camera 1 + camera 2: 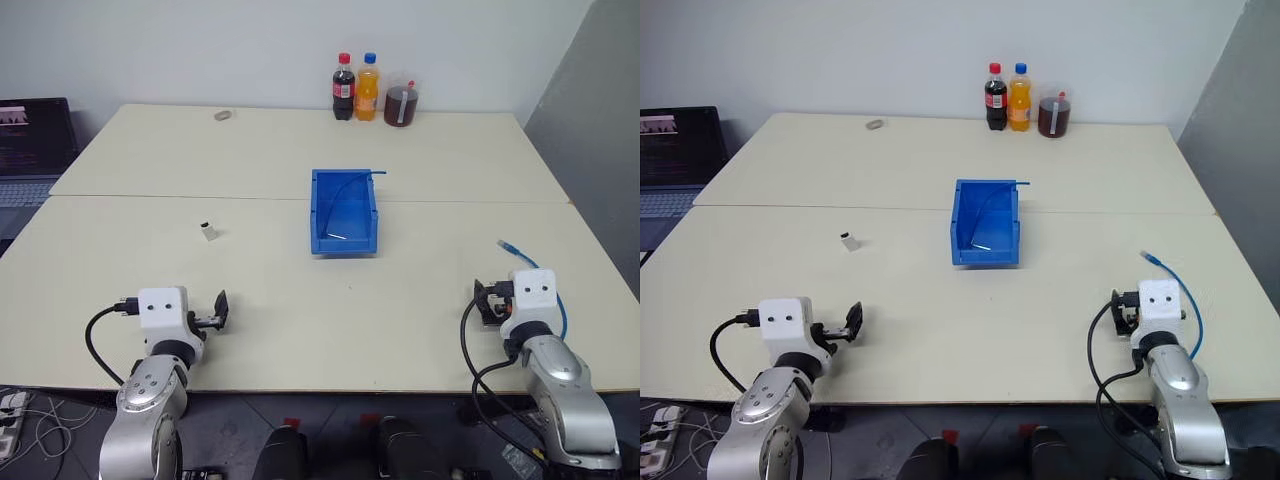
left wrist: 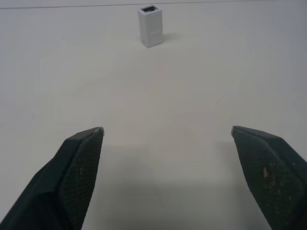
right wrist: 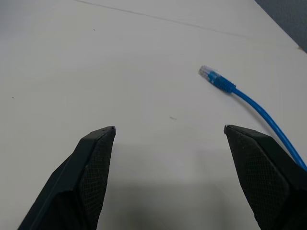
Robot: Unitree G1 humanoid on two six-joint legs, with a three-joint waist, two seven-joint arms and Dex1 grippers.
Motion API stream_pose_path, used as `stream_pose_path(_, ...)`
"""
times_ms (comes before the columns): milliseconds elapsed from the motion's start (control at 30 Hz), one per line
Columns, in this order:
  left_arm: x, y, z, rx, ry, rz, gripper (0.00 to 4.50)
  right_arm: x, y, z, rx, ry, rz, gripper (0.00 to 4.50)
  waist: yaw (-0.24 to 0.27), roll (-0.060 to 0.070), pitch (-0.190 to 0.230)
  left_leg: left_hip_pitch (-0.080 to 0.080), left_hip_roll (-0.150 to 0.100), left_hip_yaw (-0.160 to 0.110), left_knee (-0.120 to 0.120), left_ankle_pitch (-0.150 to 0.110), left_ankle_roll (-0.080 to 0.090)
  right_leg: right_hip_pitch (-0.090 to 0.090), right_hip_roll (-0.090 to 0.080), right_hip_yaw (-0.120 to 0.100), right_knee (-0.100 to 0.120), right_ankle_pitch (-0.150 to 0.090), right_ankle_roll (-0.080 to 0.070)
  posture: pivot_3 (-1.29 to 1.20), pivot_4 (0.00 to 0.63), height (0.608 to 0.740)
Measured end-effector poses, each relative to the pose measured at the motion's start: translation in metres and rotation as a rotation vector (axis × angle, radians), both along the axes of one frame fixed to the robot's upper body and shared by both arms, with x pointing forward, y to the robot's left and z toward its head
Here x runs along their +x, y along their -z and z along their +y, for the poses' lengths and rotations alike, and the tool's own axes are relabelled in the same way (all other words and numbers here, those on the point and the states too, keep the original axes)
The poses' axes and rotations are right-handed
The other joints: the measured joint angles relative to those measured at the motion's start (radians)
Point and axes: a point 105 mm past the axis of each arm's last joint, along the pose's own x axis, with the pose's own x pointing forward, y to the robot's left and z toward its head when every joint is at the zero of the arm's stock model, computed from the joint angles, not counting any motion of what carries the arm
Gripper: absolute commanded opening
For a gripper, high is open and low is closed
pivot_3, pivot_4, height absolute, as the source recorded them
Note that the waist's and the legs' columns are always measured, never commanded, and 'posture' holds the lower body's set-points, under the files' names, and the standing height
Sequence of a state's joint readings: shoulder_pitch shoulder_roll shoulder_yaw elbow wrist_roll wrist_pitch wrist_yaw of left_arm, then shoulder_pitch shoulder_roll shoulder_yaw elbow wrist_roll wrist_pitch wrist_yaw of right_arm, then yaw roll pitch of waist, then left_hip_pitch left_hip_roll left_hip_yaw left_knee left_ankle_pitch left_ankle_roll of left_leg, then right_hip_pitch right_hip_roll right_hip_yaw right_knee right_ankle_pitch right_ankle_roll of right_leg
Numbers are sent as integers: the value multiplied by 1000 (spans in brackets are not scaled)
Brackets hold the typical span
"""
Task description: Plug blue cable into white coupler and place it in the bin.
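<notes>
— Cable and coupler: did you have either?

— No. My left gripper [image 2: 167, 130] was spread wide over bare table [image 1: 420, 330] near the front edge, holding nothing; my right gripper [image 3: 170, 128] likewise.

— Where were they?

— The white coupler [image 2: 150, 25] stood upright ahead of my left fingers, well apart. The blue cable [image 3: 249, 100] lay just beside my right fingers, toward the right edge, its plug unconnected. The bin [image 1: 344, 212] sat mid-table.
</notes>
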State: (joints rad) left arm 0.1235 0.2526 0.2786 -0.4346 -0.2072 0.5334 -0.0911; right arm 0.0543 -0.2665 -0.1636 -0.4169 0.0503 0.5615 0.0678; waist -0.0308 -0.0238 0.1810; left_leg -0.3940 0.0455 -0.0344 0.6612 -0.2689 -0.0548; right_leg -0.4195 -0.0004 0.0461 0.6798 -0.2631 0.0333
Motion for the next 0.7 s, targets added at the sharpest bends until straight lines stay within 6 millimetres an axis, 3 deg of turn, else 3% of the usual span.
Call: stream_pose_path(700, 2, -3, -4, -11, 41, -3, 4500, 0, 3, 4, -18, -6, 9, 3853, 0, 0, 0, 0, 0, 0, 0, 0, 0, 0, 0, 0, 0, 0, 0, 0, 150, 740)
